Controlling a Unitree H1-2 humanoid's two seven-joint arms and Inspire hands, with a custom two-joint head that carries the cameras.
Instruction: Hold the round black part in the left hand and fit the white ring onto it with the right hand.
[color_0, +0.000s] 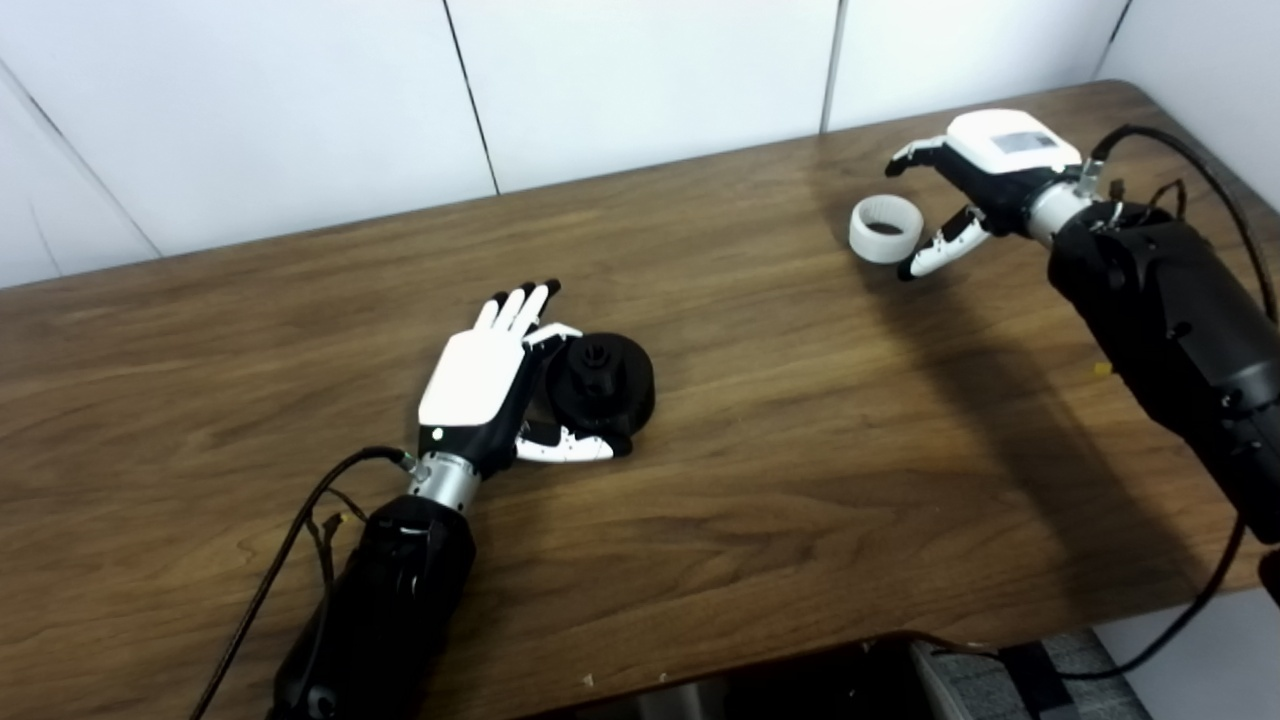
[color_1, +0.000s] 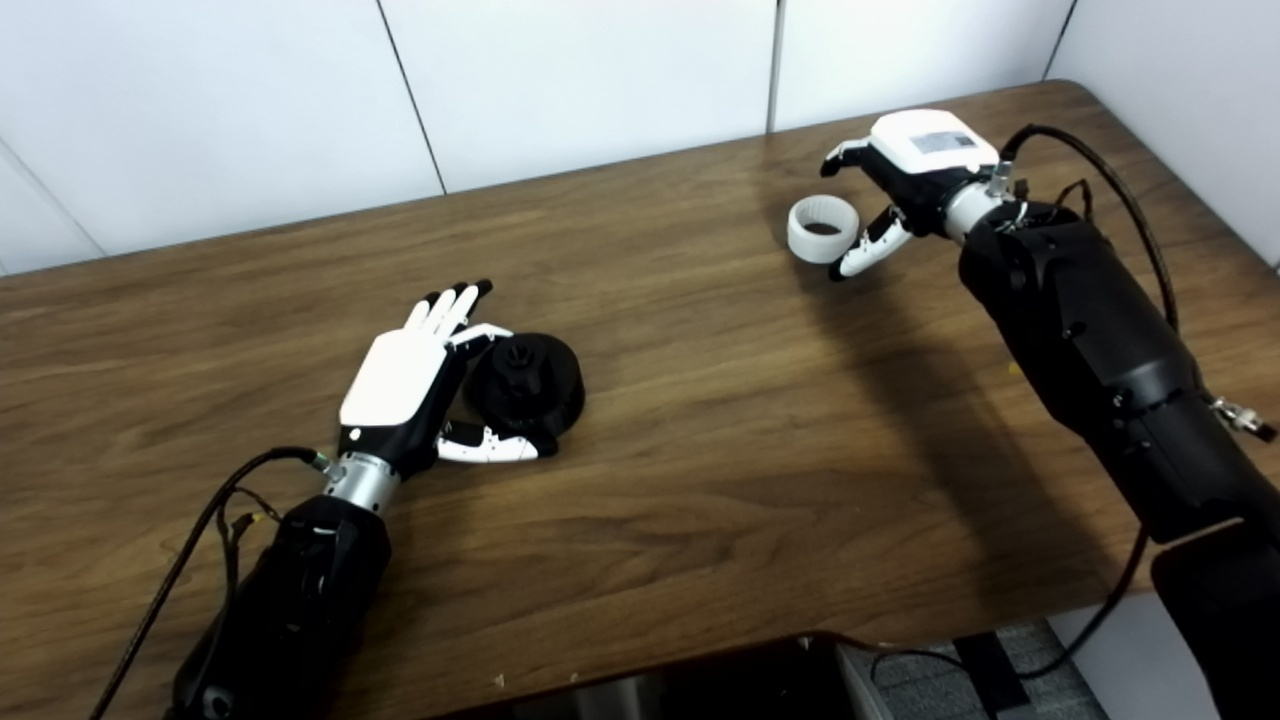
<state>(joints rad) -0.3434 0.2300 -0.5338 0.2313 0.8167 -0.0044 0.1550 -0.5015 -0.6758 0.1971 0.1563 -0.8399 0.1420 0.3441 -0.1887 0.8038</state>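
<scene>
Left hand: the left hand (color_0: 480, 385) is lying low on the table (color_0: 760, 480), back upward, its fingers (color_0: 515, 308) but the index stretching straight and apart toward the wall while the thumb (color_0: 565, 450) is reaching out sideways; it is holding the round black part between its index finger and thumb.
Black part: the round black part (color_0: 603, 382) is sitting on the table just to the right of that hand, between the index finger and the thumb, with the thumb tip touching its near edge.
Right hand: the right hand (color_0: 975, 185) is hovering at the far right of the table, fingers curling loosely and spread, closing on nothing.
White ring: the white ring (color_0: 886, 228) is resting on the table just beside the right hand, sitting in the opening between its upper fingers and its lower fingertips (color_0: 925, 262); whether any fingertip is touching it cannot be told.
Hidden: the left palm is facing away from the cameras, and the black part's left edge is tucking behind the hand.
Shapes and materials: the black part is showing as a matte disc with a raised hub at its centre; the ring is a short white band with a dark hollow; the table is dark wood grain, its far right corner rounded.
</scene>
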